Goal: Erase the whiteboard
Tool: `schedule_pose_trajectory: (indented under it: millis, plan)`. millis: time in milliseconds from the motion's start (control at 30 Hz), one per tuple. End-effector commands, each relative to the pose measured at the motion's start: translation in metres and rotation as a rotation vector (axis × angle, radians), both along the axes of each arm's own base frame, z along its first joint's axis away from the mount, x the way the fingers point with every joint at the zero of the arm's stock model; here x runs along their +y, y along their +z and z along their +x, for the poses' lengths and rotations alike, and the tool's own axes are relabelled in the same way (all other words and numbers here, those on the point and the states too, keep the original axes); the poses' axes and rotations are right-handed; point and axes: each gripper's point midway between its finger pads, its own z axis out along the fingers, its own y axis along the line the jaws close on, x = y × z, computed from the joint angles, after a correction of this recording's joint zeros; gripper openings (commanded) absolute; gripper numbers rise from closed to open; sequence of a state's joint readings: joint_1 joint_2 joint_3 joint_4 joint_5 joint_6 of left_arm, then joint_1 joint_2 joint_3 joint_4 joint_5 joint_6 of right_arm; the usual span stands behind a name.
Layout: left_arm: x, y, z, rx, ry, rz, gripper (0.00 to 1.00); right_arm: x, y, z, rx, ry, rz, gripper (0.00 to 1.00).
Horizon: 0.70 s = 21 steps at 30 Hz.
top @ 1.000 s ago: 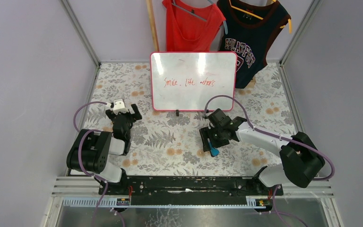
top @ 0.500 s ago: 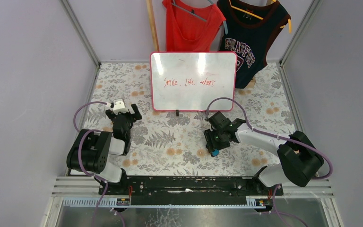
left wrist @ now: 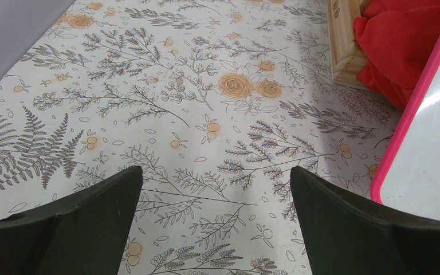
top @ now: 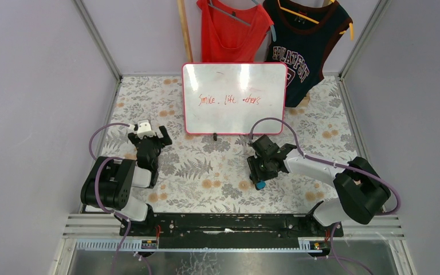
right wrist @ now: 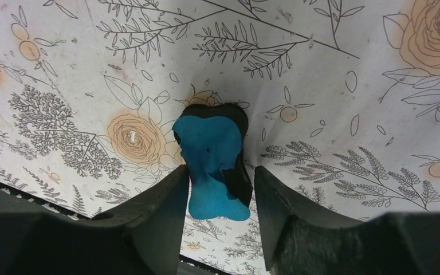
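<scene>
The whiteboard (top: 235,97) stands upright at the back of the floral table, pink-framed, with red writing across its middle; its pink edge (left wrist: 412,109) shows at the right of the left wrist view. A small blue eraser (top: 259,185) with a black felt side lies on the cloth in front of the board's right half. My right gripper (top: 259,172) points down over it. In the right wrist view the eraser (right wrist: 209,149) sits between the fingers of the right gripper (right wrist: 220,172), which are still part open and closing in on its sides. My left gripper (top: 149,136) rests open left of the board, nothing between its fingers (left wrist: 91,217).
A red top (top: 232,28) and a dark jersey (top: 306,40) hang behind the board, beside a wooden pole (top: 184,28). A wooden block (left wrist: 344,40) and red cloth (left wrist: 401,46) lie near the board's left edge. Grey walls close in both sides.
The right gripper's jaws have narrowed to part open around the eraser, and its wrist has shifted slightly. The left arm has not moved.
</scene>
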<state>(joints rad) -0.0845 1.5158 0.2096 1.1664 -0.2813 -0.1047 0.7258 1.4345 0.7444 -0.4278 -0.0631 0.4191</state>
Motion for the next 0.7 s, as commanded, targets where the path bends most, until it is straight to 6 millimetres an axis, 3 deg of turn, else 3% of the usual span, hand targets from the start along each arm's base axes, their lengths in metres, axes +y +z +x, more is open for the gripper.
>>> schedule_pose_trajectory:
  millis: [0, 433, 567, 667]
  plan:
    - [0.004, 0.019, 0.006, -0.073, 0.021, 0.009, 1.0, 0.007, 0.003, 0.012, -0.039, 0.003, 0.002, 0.5]
    - [0.004, 0.019, 0.007, -0.075, 0.021, 0.01, 1.0, 0.002, 0.003, 0.016, -0.061, -0.024, -0.014, 0.38]
    - [0.004, 0.019, 0.006, -0.072, 0.02, 0.01, 1.0, -0.003, 0.004, 0.018, -0.076, -0.05, -0.041, 0.41]
    - [0.004, 0.019, 0.006, -0.072, 0.021, 0.01, 1.0, -0.008, 0.005, 0.019, -0.083, -0.059, -0.06, 0.5]
